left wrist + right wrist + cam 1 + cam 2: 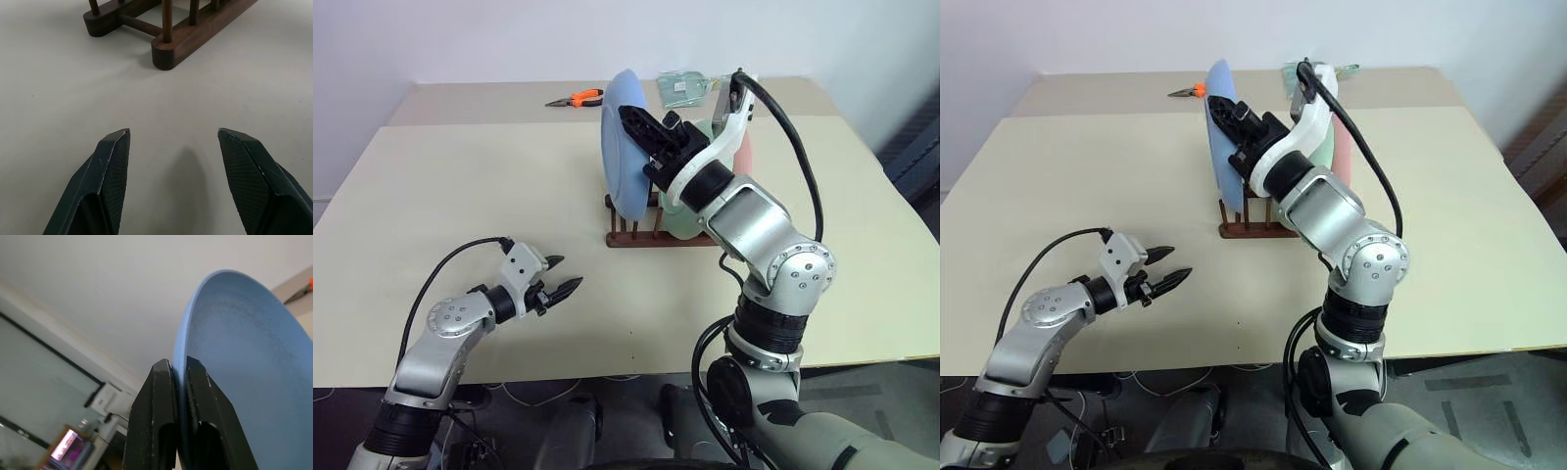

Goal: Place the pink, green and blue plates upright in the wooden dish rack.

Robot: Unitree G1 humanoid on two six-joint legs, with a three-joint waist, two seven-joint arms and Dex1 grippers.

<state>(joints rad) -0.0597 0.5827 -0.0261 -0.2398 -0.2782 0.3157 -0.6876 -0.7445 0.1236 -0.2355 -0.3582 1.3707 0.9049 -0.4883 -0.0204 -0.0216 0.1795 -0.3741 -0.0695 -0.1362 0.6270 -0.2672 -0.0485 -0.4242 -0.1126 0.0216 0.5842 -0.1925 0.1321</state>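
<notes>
Pinching the blue plate (622, 147) by its rim, your right gripper (179, 369) holds it on edge over the rack (636, 233) (green (683, 217) and pink (1341, 147) already stand there) so it can slot between pegs; left gripper (560, 284) hangs wide, empty

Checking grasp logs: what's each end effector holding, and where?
Right end effector: pinching the blue plate by its rim, over the wooden dish rack. Left end effector: open, empty.
</notes>
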